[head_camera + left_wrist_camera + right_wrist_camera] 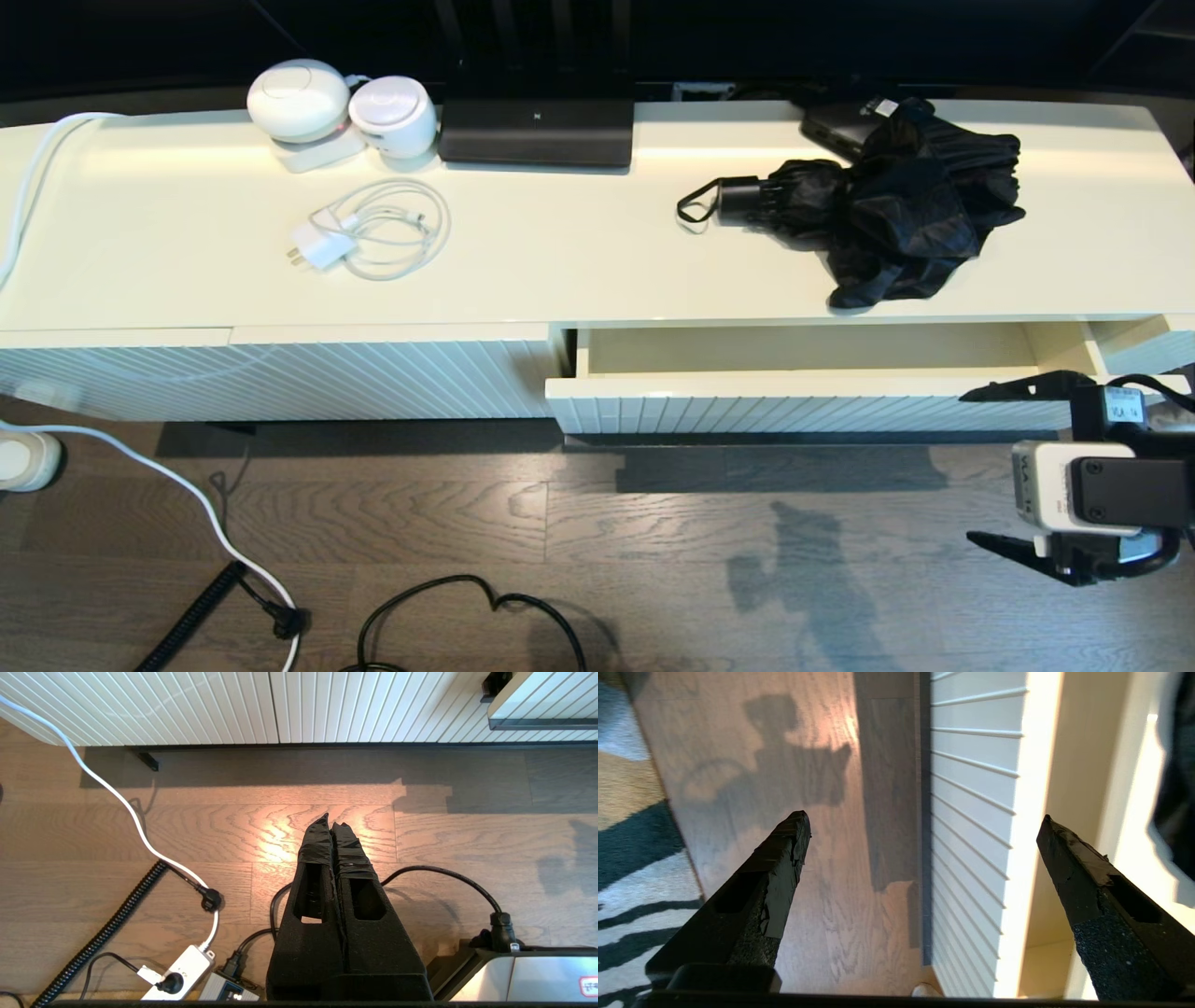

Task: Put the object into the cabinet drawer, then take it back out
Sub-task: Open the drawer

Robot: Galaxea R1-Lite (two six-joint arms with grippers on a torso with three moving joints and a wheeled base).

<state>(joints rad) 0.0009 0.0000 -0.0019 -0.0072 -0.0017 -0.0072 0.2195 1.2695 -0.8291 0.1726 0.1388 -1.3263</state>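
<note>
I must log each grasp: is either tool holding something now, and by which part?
Nothing is held. The right tool is open and empty beside the open drawer; the left tool is shut on nothing. The umbrella lies on the cabinet top.

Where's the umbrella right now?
In the head view the umbrella lies on the cabinet top, right side, directly above the open drawer and touching a flat black box behind it.

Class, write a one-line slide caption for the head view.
Right pincer open beside the pulled-out drawer; umbrella on the cabinet top.
</note>
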